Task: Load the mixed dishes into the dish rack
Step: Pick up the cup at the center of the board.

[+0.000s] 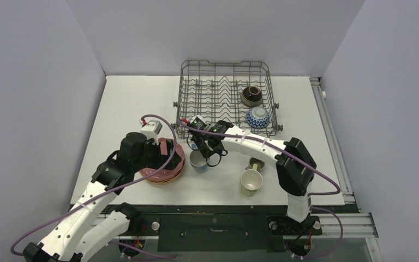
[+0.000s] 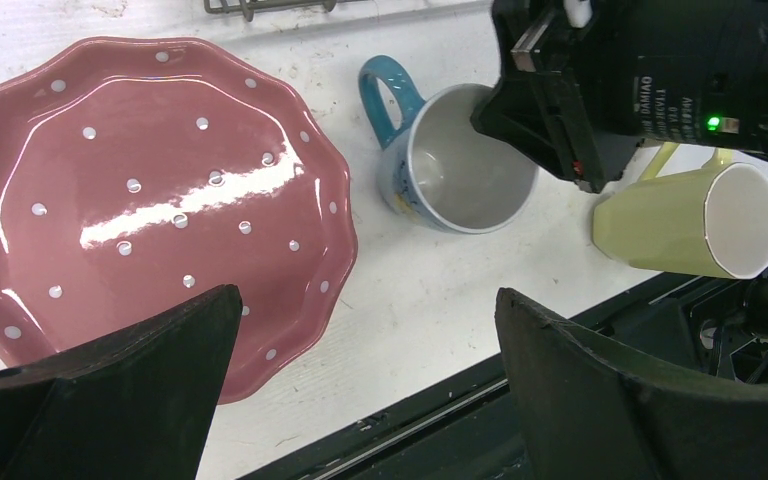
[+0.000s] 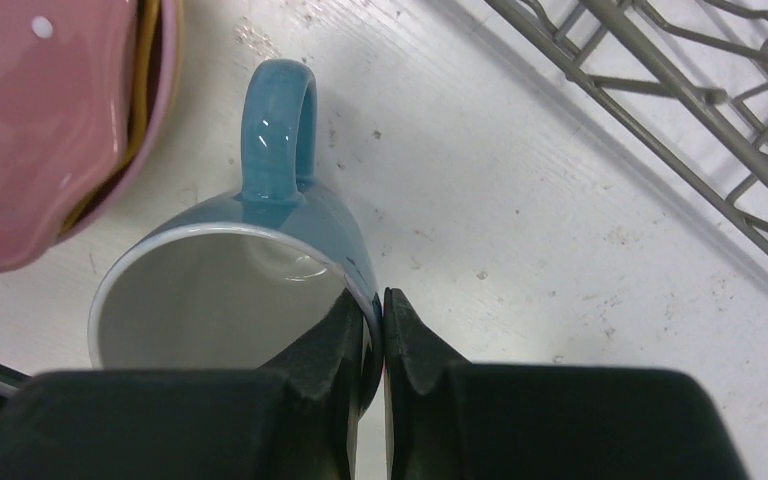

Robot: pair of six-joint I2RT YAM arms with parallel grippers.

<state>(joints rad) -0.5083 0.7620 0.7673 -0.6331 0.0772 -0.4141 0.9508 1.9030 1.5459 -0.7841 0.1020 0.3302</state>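
Note:
My right gripper [image 3: 378, 305] is shut on the rim of the light-blue mug [image 3: 260, 260], one finger inside and one outside; the mug [image 1: 198, 161] stands upright on the table, handle toward the rack. My left gripper [image 2: 365, 310] is open and empty, above the near edge of the pink white-dotted plate [image 2: 150, 190], which tops a stack of plates [image 1: 166, 166]. The pale-yellow mug [image 1: 251, 182] stands upright, and it also shows in the left wrist view [image 2: 695, 225]. A small olive mug [image 1: 257, 163] sits beside it. The dish rack [image 1: 226, 98] holds a dark-brown bowl [image 1: 251, 95] and a blue-white bowl [image 1: 257, 116].
The rack's near wire wall [image 3: 680, 120] runs just beyond the blue mug. The table's front edge and black rail [image 2: 480, 400] lie close under my left gripper. White walls close in the table on three sides.

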